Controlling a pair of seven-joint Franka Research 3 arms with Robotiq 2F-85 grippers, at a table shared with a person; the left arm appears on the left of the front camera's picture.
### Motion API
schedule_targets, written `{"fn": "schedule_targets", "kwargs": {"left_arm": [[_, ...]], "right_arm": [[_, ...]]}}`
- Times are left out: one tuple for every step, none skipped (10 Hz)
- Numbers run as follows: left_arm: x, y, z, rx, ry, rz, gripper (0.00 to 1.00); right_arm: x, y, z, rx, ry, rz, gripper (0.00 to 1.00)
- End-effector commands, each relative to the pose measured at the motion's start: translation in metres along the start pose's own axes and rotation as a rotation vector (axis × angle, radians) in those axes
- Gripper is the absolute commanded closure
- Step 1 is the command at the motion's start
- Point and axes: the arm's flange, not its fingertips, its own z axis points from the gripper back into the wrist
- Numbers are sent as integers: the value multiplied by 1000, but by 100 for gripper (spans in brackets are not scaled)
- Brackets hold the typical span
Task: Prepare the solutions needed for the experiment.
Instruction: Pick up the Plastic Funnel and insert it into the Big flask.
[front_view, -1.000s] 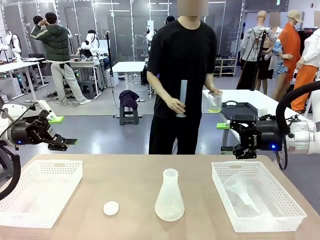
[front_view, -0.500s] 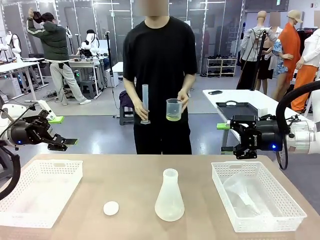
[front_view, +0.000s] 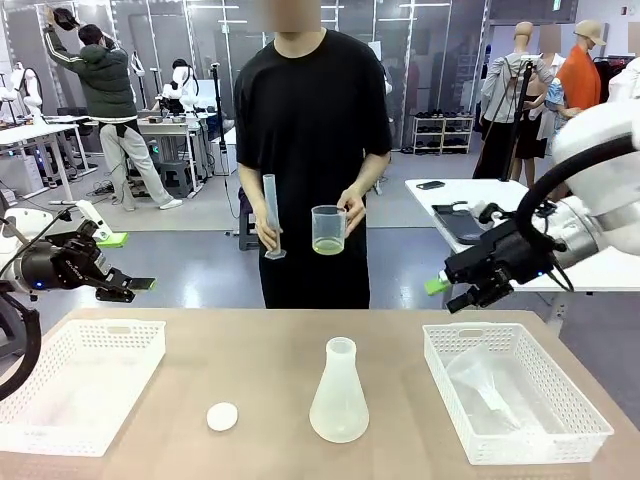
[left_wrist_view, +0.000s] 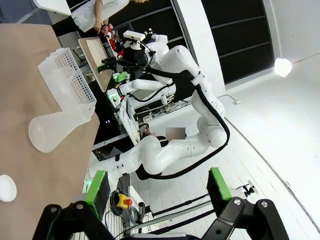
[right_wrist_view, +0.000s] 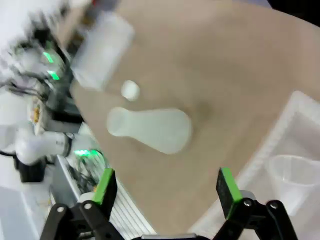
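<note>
While the two robot arms hover off the sides of the table (front_view: 250, 350), a person stands at its far edge carrying the solution (front_view: 327, 245): a shallow layer of pale yellow liquid in the bottom of a clear cup (front_view: 328, 222), held upright at waist height in one hand (front_view: 353, 212). The other hand (front_view: 268, 238) grips a tall, narrow measuring tube (front_view: 271, 205), also upright and apparently empty, likely so that an amount can be measured out of the cup. The left gripper (front_view: 138, 290) hangs beyond the left basket (front_view: 95, 328), fingers spread and holding nothing. The right gripper (front_view: 447, 293), raised beyond the right basket (front_view: 445, 372), likewise gapes empty; only the left seems placed out of the way, while the right is turning down toward the right basket. At the table's middle a frosted flask (front_view: 338, 395) stands upright with its mouth uncovered and nothing visible inside, apparently ready to receive liquid. A small white cap (front_view: 222, 416) lies on the tabletop near it, on the robot's left, not touching. The left basket looks empty. The right basket holds a clear funnel (front_view: 480, 385) lying on its side, probably parked within the right arm's reach for a pour.
</note>
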Motion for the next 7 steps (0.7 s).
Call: {"fn": "schedule_targets", "kwargs": {"left_arm": [[1, -1, 0, -1, 1, -7, 0], [1, -1, 0, -1, 1, -7, 0], [1, -1, 0, -1, 1, -7, 0], [1, -1, 0, -1, 1, -7, 0], [1, -1, 0, -1, 1, -7, 0], [1, -1, 0, -1, 1, -7, 0], [1, -1, 0, -1, 1, -7, 0]], "right_arm": [[23, -19, -9, -219, 97, 253, 0], [29, -21, -10, -268, 180, 276, 0], [31, -23, -12, -288, 208, 282, 0], [24, -15, -6, -186, 165, 206, 0], [24, -15, -6, -186, 165, 206, 0], [24, -15, -6, -186, 165, 206, 0], [24, -15, -6, -186, 165, 206, 0]]}}
